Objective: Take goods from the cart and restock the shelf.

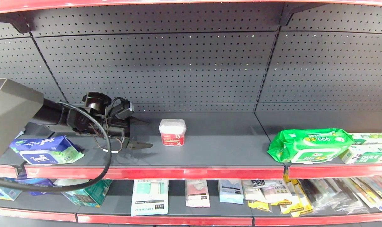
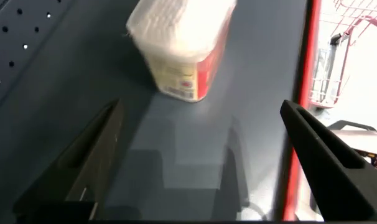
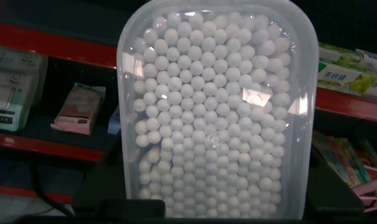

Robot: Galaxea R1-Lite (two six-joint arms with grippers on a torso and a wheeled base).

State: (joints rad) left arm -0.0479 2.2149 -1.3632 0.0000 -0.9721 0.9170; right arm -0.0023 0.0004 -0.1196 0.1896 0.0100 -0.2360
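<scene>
The left gripper (image 1: 145, 133) hangs low over the middle shelf (image 1: 216, 148), fingers (image 2: 89, 162) spread wide apart and holding nothing. The cotton swab tub (image 1: 172, 132) stands upright just beyond the fingertips, toward the robot's right and not between them. 1 finger sits nearer the pegboard back, the other nearer the red front lip (image 1: 178, 172). Bare shelf runs on to the green wipes pack (image 1: 307, 145), well apart; the blue wipes pack (image 1: 45, 150) lies behind the arm. The right gripper (image 3: 216, 155) looks clamped on a 2nd swab tub (image 3: 216, 112), so I'd judge the open stretch beside the 1st its likely spot
</scene>
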